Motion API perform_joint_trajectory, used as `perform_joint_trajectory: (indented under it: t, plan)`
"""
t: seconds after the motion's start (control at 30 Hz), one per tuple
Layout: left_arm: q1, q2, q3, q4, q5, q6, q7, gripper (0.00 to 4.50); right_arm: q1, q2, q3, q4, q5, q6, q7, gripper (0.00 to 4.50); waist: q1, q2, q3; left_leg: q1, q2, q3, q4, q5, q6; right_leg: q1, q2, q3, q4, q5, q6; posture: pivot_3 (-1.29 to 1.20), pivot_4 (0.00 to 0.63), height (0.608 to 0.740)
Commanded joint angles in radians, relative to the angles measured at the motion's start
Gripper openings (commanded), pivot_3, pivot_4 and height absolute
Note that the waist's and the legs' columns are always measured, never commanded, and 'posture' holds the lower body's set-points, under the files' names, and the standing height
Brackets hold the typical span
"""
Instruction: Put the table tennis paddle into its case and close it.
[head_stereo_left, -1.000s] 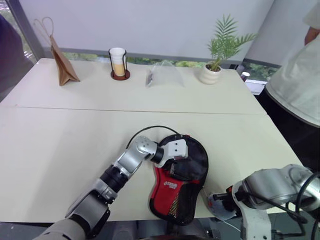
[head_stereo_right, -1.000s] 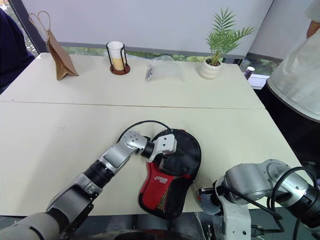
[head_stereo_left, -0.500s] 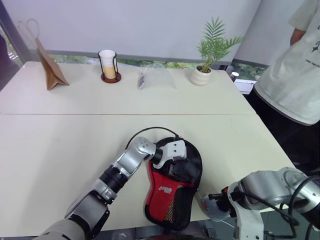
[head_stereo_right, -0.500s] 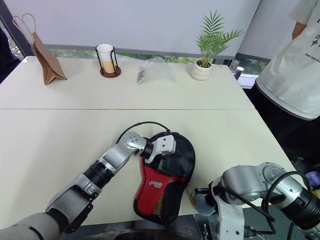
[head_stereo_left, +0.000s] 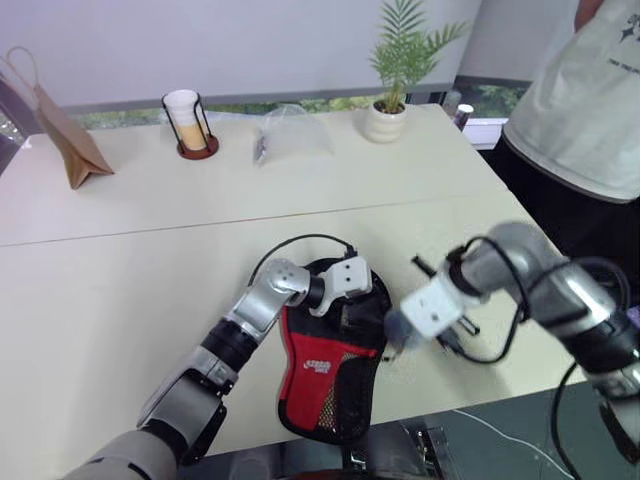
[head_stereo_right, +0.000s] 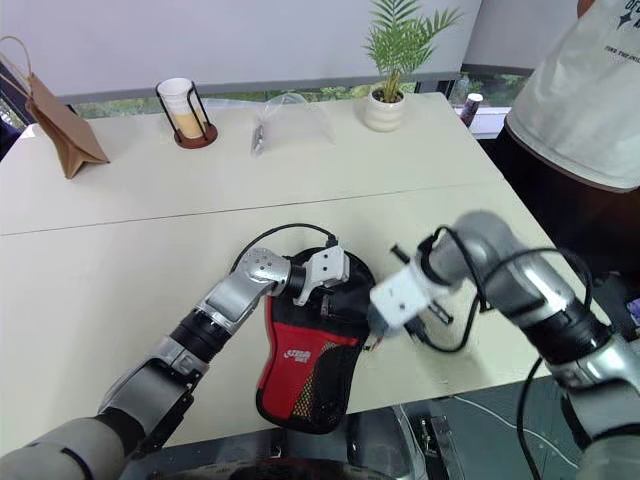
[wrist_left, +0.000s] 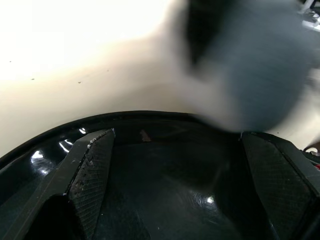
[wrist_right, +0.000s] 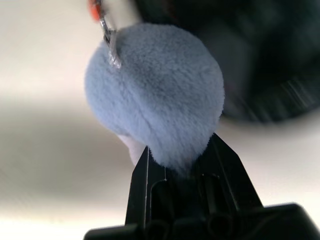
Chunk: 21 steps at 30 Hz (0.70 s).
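Grey-blue plush, a soft pompom (wrist_right: 155, 102) on a small metal clip, sits pinched between my right gripper (wrist_right: 180, 167) fingers, which are nearly closed on its base; I judge it to be the zip pull, hence the grip there rather than on fabric. My right gripper hangs just off the round end of the case (head_stereo_right: 305, 355), on the side away from my left arm. The case lies flat near the table (head_stereo_left: 120, 300) front edge, black round end toward the far side, red panel and mesh pocket toward me, its narrow end close to overhanging that edge. My left gripper (head_stereo_right: 325, 290) rests on the round end, fingers spread wide over glossy black, apparently pinning it so a pull on the zip will not drag the pouch. The table tennis paddle I cannot pick out; presumably it is already inside. Whether the zip is closed I cannot tell. Open tabletop lies beyond and to the right of my right gripper; the bag (head_stereo_left: 60, 135), cup (head_stereo_left: 187, 125), clear plastic bag (head_stereo_left: 290, 135) and potted plant (head_stereo_left: 390, 110) are well apart at the far edge. A person (head_stereo_left: 590, 110) stands beyond my right arm.
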Motion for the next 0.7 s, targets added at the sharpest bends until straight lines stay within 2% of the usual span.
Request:
perform_joint_trajectory:
  t: [0.03, 0.2, 0.47, 0.7]
  plan:
    - [0.034, 0.056, 0.020, 0.018, 0.016, 0.033, 0.008, 4.18, -0.068, 0.014, -0.031, 0.095, -0.070, 0.050, -0.089, 0.04, -0.001, -0.001, 0.001, -0.006, -0.001, 0.001, 0.003, 0.000, 0.000, -0.006, 0.000, 0.000, 0.004, 0.004, 0.001, 0.00, 0.150, 0.740]
    - [0.038, 0.094, 0.073, -0.053, -0.021, 0.051, 0.013, 4.18, -0.129, 0.043, -0.019, 0.219, -0.141, 0.059, -0.211, 0.04, -0.001, 0.005, 0.007, -0.018, -0.002, 0.009, 0.005, 0.001, 0.001, -0.024, 0.002, 0.005, 0.014, 0.011, -0.002, 0.00, 0.150, 0.740]
    - [0.008, 0.105, 0.126, -0.105, -0.066, 0.076, 0.009, 4.18, -0.195, 0.092, 0.003, 0.399, -0.216, 0.036, -0.372, 0.04, -0.002, 0.006, 0.015, -0.027, -0.001, 0.012, 0.015, 0.001, 0.001, -0.032, 0.002, 0.008, 0.018, 0.011, 0.000, 0.00, 0.150, 0.740]
    - [-0.010, 0.092, 0.134, -0.105, -0.080, 0.079, 0.015, 4.18, -0.207, 0.116, 0.000, 0.411, -0.179, 0.043, -0.351, 0.04, -0.002, 0.005, 0.018, -0.027, -0.001, 0.013, 0.016, 0.001, 0.002, -0.033, 0.003, 0.010, 0.019, 0.014, 0.000, 0.00, 0.150, 0.740]
